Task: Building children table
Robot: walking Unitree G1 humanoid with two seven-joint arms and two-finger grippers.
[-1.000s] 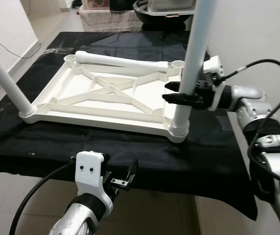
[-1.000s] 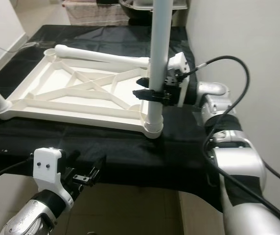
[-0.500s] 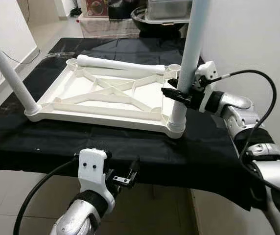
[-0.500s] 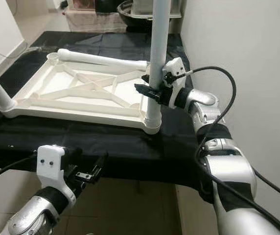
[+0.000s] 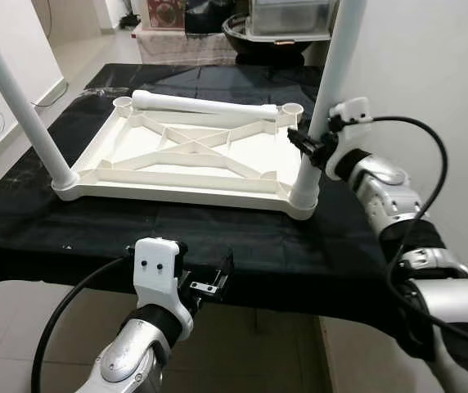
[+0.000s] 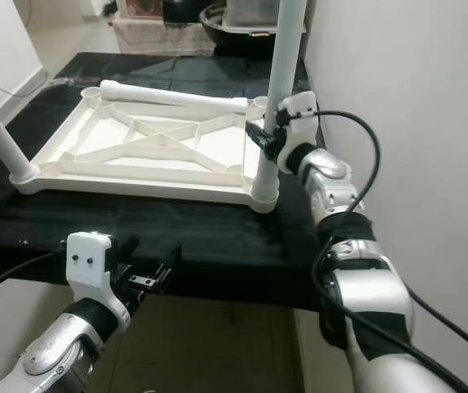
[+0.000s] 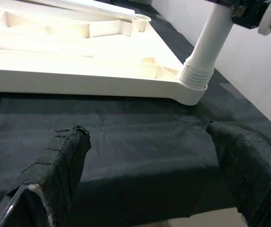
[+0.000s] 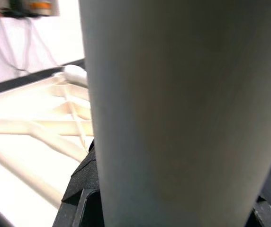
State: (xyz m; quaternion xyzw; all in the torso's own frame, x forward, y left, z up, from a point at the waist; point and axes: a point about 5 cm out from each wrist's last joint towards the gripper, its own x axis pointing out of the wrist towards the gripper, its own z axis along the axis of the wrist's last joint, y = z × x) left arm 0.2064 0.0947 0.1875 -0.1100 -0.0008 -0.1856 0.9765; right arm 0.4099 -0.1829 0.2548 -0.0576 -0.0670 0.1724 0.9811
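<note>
Holding the near right leg (image 5: pixel 326 106) in the right gripper (image 5: pixel 309 149) fingers, probably twisting it tight into the tabletop (image 5: pixel 186 155). Left gripper (image 5: pixel 214 282) fingers waiting wide. Next, fitting the loose leg (image 5: pixel 205 106).

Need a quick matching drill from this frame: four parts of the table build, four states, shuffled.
1. near-right table leg
2. loose table leg
3. left gripper
4. tabletop

A. open, at the near cloth edge
B. upside down on the black cloth
C. lying across the tabletop's far edge
D. upright, held by the right gripper

Pairs: 1-D, 2-C, 3-A, 4-B
</note>
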